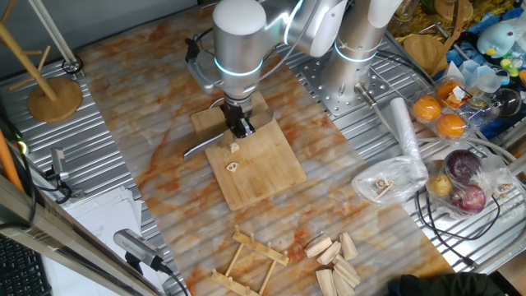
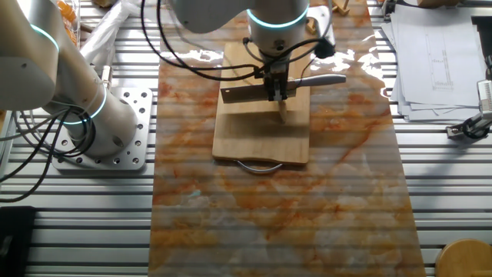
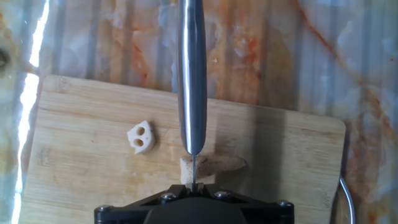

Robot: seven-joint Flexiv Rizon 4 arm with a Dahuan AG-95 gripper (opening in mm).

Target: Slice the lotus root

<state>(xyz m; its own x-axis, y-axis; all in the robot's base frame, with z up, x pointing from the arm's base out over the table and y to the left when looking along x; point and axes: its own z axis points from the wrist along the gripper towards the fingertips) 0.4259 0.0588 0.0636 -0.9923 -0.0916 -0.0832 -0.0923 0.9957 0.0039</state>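
a knife [image 3: 191, 81] is pinched in the hand [image 1: 239, 125], edge on the lotus root [image 3: 211, 166]; the root seems light, firm, brittle, and should be steadied at its uncut end.

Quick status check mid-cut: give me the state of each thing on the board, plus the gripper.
Gripper: shut on the knife, over the board.
Knife: held edge down, blade across the root.
Lotus root: lying on the board under the blade, mostly uncut.
Slice: cut off, lying flat, apart from the root.
Board: flat on the table.
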